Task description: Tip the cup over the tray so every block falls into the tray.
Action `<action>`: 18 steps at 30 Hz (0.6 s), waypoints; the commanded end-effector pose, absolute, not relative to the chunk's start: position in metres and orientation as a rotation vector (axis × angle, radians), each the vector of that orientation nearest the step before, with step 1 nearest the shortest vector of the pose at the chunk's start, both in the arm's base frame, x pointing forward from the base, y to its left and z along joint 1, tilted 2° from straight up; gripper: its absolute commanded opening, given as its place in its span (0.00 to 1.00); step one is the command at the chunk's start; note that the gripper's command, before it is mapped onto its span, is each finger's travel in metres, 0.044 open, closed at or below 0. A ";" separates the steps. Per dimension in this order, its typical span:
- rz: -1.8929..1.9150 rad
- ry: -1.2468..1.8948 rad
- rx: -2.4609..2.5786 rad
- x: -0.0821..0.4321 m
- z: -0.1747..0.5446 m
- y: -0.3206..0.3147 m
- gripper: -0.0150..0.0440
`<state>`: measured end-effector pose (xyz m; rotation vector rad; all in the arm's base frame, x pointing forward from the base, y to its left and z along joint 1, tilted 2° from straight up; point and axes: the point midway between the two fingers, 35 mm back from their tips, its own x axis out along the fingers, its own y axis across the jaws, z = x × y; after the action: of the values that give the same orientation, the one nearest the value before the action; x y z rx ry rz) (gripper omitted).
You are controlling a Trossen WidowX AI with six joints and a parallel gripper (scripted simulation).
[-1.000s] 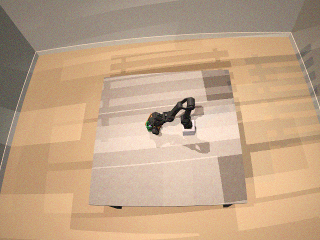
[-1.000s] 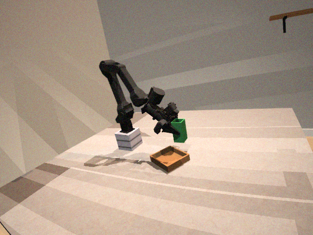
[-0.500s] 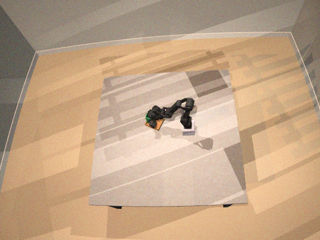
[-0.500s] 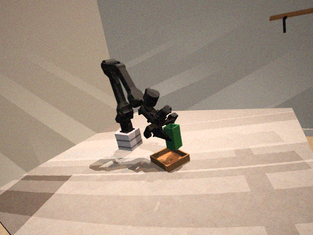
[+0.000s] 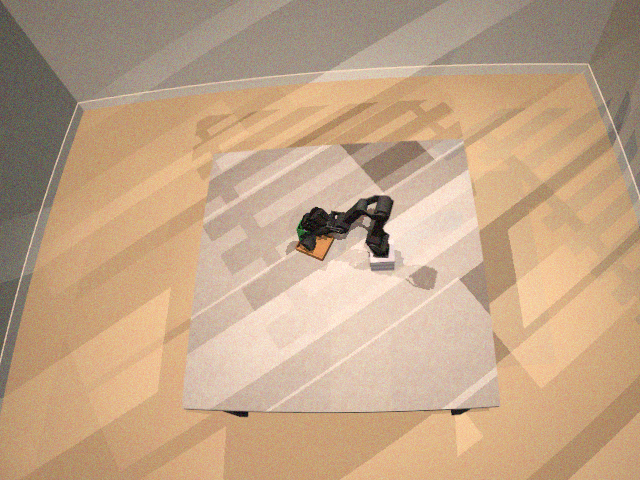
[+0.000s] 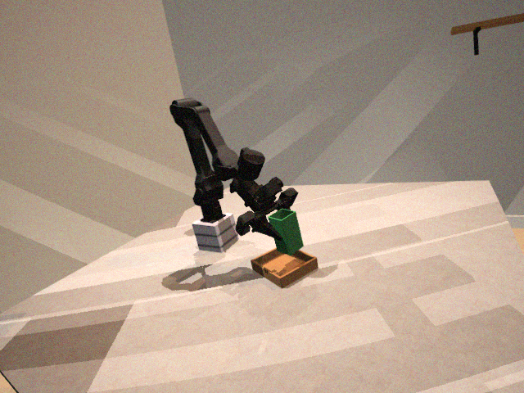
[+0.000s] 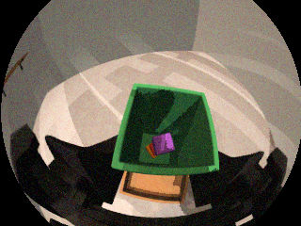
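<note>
Cup (image 5: pixel 300 230) (image 6: pixel 288 232) (image 7: pixel 188 127), green and square-walled, was shown gripped between the fingers of the gripper (image 5: pixel 308 232) (image 6: pixel 279 219) (image 7: pixel 160 134), raised off the table (image 5: pixel 330 330) (image 6: pixel 338 338) (image 7: pixel 108 99) and close above the tray (image 5: pixel 321 254) (image 6: pixel 282 279) (image 7: pixel 155 198). It leaned slightly, mouth upward. The exterior view placed its lower end over the tray's far part; from the top view, where the arm (image 5: pixel 383 206) (image 6: pixel 194 139) masked much of both, the exact overlap could not be told. Inside the cup lay a purple block (image 7: pixel 164 143) and, partly beneath it, an orange one (image 7: pixel 150 150) (further blocks, if any, were hidden). No block was visible in the tray. Grasp and lift were thus complete, and the carry appeared nearly so; the tipping remained, probably with a small centring shift first, as a pour near the rim might have scattered blocks outside.
</note>
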<state>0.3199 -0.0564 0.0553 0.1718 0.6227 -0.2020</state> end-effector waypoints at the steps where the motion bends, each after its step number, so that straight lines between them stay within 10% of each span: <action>1: -0.235 0.610 0.258 0.321 0.055 -0.057 0.25; 18: -0.349 0.564 0.616 0.325 0.054 -0.058 0.25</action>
<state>0.3235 -0.0569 0.0535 0.5455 0.5780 -0.3226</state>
